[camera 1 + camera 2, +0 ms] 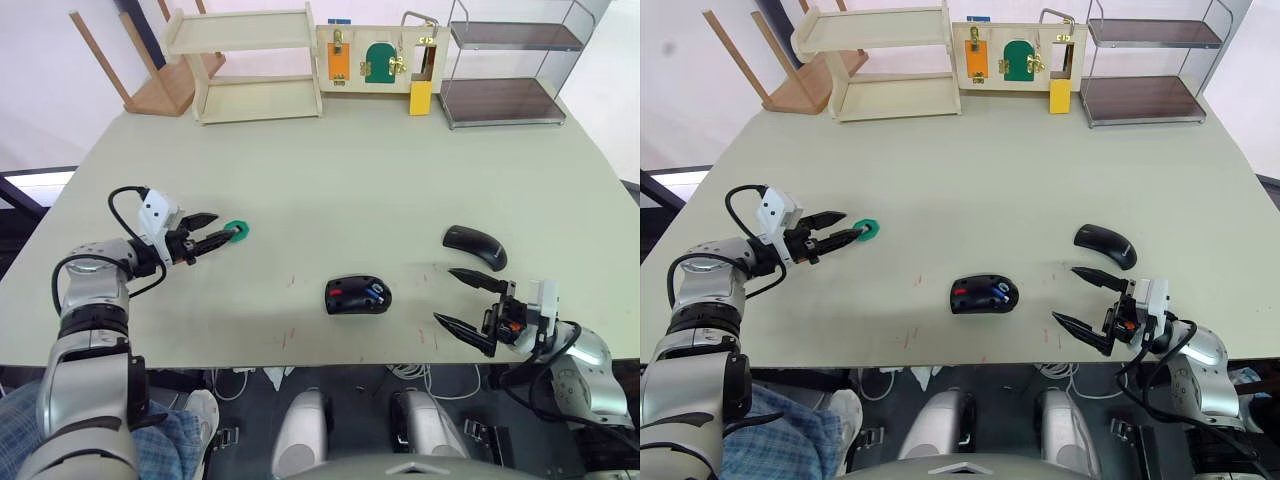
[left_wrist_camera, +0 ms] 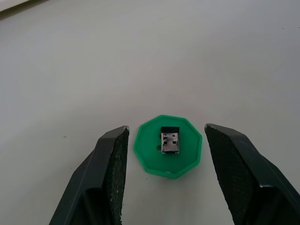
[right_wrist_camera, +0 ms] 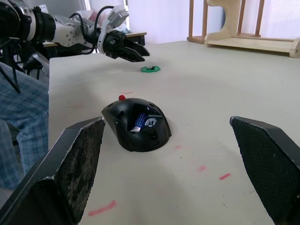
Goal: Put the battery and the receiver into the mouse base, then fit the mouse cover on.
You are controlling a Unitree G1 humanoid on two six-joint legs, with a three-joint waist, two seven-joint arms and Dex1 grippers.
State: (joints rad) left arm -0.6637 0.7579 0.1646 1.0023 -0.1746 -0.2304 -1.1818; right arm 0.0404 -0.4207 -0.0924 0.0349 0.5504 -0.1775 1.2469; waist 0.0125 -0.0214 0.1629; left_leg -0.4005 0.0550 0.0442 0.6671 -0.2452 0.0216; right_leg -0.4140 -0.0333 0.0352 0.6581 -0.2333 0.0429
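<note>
receiver (image 2: pixel 170 141) between spread left gripper (image 2: pixel 164 154) fingers (untouched).

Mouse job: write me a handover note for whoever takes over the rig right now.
Left tool: open, fingers either side of the green disc, empty.
Right tool: open, empty, near the table front edge, right of the base.
Battery: already in the base.
Receiver: lying on the disc, not yet picked up.
Cover: on the table, right of and behind the base.
Left to do: grasp the receiver, seat it in the base, then fit the cover.
</note>
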